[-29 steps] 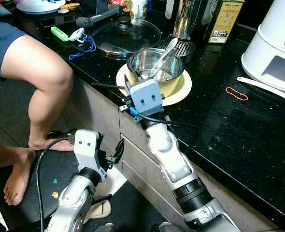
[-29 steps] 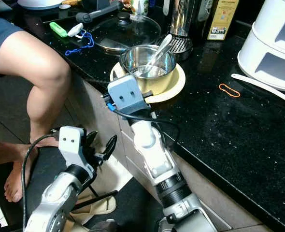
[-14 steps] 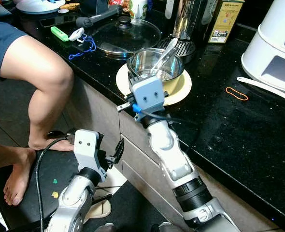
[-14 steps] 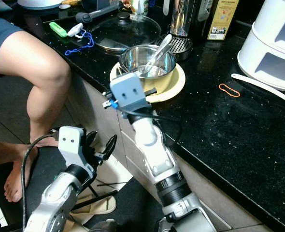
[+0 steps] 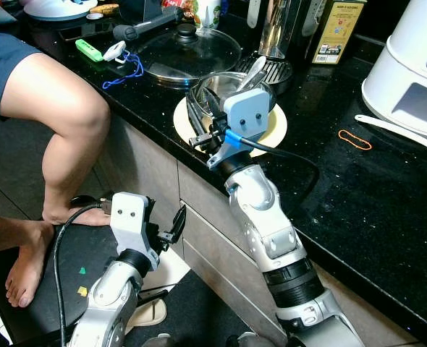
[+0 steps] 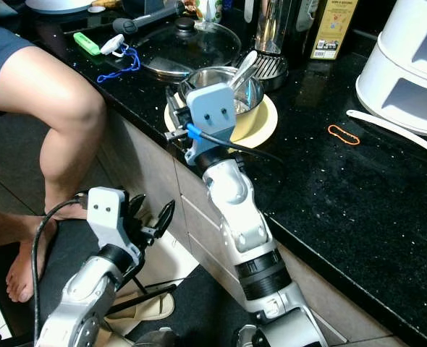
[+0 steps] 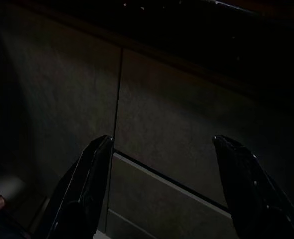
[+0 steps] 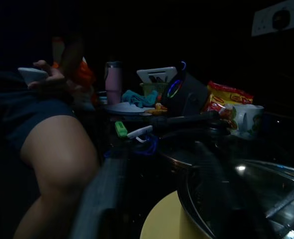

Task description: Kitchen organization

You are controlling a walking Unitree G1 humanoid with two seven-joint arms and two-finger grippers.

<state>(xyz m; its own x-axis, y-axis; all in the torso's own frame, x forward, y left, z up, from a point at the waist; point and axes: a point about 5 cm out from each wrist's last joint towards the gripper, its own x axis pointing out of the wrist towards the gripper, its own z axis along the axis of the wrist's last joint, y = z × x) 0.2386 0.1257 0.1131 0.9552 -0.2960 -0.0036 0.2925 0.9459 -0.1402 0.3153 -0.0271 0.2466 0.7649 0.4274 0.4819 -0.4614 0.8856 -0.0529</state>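
The right claw (image 5: 203, 119) reaches the steel bowl (image 5: 228, 90) on a yellow plate (image 5: 271, 130) at the black worktop's (image 5: 329, 181) edge, fingers apparently straddling its nine o'clock rim, grip uncertain. The left claw (image 7: 159, 189) hangs spread before dim cabinet doors (image 7: 167, 119).

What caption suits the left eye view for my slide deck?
Right gripper reaches the steel bowl on a yellow plate.

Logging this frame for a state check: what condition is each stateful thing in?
Steel bowl: upright on the yellow plate, spoon inside.
Glass lid: lying flat on the counter.
Right gripper: open, at the bowl's rim.
Left gripper: open, idle before the cabinet drawers, which are closed.
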